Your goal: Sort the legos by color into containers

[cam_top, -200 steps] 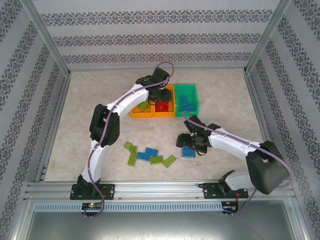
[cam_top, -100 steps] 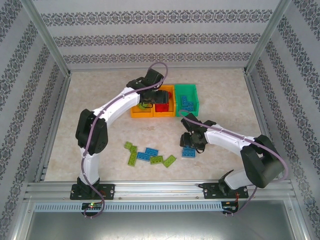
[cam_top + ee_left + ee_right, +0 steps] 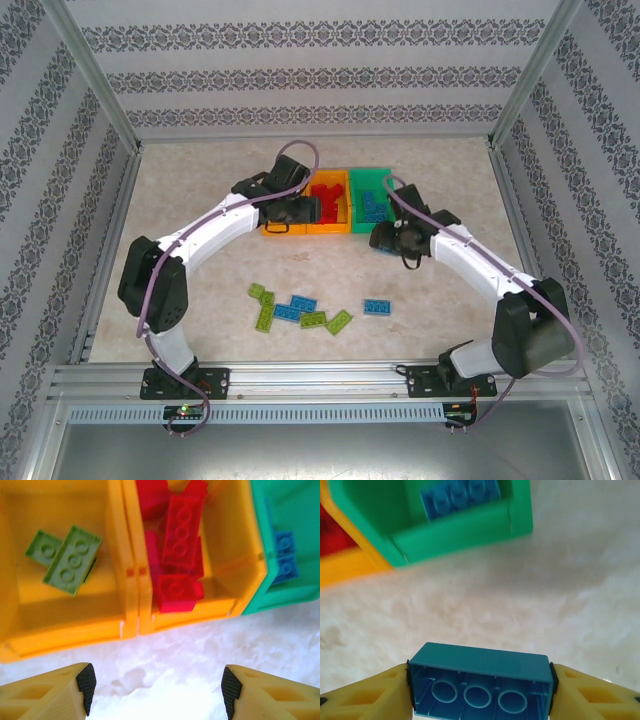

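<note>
Three containers stand in a row: a left orange bin [image 3: 60, 625] holding light green legos [image 3: 70, 560], a middle orange bin [image 3: 220, 607] with red legos [image 3: 180, 530], and a green bin [image 3: 455, 535] with blue legos [image 3: 460, 497]. My right gripper [image 3: 480, 687] is shut on a blue lego [image 3: 480, 665], held underside up over the table just in front of the green bin [image 3: 368, 176]. The left gripper [image 3: 157, 690] hangs open and empty over bare table before the orange bins. From above, the left gripper [image 3: 290, 215] covers the left bin and the right gripper [image 3: 384, 238] sits near the green one.
Loose legos lie on the near table: green ones [image 3: 262, 292] [image 3: 338, 322], two blue ones [image 3: 300, 305] among them, and a single blue one [image 3: 377, 306] to the right. Metal frame rails and patterned walls bound the table.
My right gripper shut on a blue lego from the table and carried it toward the green bin. The left gripper opened over the bins and drew back to their near side.
</note>
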You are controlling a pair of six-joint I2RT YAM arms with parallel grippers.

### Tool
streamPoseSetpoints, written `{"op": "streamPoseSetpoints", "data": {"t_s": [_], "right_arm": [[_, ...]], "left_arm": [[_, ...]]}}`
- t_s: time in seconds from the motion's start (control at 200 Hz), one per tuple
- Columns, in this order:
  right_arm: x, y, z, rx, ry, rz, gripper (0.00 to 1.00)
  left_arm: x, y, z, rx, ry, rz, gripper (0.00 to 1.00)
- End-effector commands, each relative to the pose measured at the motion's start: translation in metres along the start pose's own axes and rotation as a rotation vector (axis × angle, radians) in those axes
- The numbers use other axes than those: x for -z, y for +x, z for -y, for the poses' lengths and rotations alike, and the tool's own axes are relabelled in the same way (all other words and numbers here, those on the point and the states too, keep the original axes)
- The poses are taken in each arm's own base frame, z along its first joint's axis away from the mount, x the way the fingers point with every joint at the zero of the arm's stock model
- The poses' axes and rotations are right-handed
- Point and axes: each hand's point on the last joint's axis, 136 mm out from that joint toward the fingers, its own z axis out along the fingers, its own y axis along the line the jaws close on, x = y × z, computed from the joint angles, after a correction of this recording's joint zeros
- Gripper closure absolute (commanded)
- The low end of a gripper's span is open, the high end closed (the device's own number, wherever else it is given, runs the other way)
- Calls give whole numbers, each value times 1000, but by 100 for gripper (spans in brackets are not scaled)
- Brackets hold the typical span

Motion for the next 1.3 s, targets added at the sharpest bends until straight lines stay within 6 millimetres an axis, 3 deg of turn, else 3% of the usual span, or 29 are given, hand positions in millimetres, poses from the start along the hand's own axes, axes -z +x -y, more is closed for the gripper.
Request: {"op": "streamPoseSetpoints", "data": {"t_s": [0.0,0.245,0.505,0.674,0.809,1.024,1.294], "right_arm": [[-4,-31,-12,30,-40,22,38],[-23,-93,-29,11,-58,69,38],[-48,-126,-38,-3,-63,59,35],[-65,-129,-35,-13,-44,28,24],[-65,-131,-43,1,-80,24,14],[-52,-127,-51,3,-132,43,11],[-47,-114,-40,-1,-129,39,11]], "left_arm": [[6,14,10,-10,44,2,31],[-2,61,10,-62,63,-85,30],[-5,107,15,-167,109,-187,30],[-7,134,13,-194,113,-246,29],[-6,154,12,-210,111,-287,29],[-2,181,12,-223,117,-351,30],[2,209,20,-246,106,-391,26]]}}
